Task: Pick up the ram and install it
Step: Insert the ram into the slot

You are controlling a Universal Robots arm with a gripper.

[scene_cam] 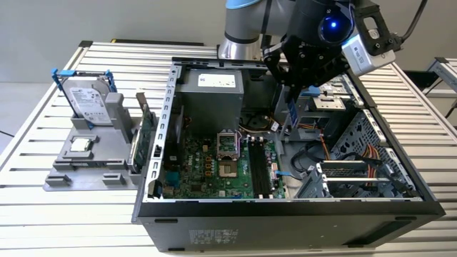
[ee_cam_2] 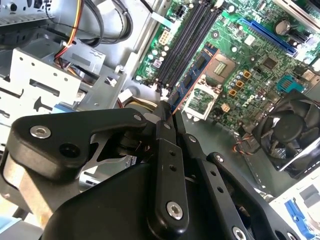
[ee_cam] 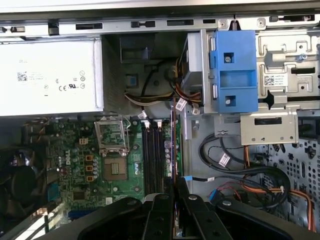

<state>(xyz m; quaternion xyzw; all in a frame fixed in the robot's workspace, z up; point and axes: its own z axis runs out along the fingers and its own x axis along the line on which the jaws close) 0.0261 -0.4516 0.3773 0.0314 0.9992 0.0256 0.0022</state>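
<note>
Bright even light, glare on table (scene_cam: 71, 214), case (scene_cam: 286, 225) shadowed

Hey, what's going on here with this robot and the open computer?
The robot arm's gripper is shut on the ram, holding it on edge over the open computer case, above the motherboard. The stick hangs close to the memory slots but is not seated in one. On the exterior view's left, a hard drive and a green card stand in a grey holder.
</note>
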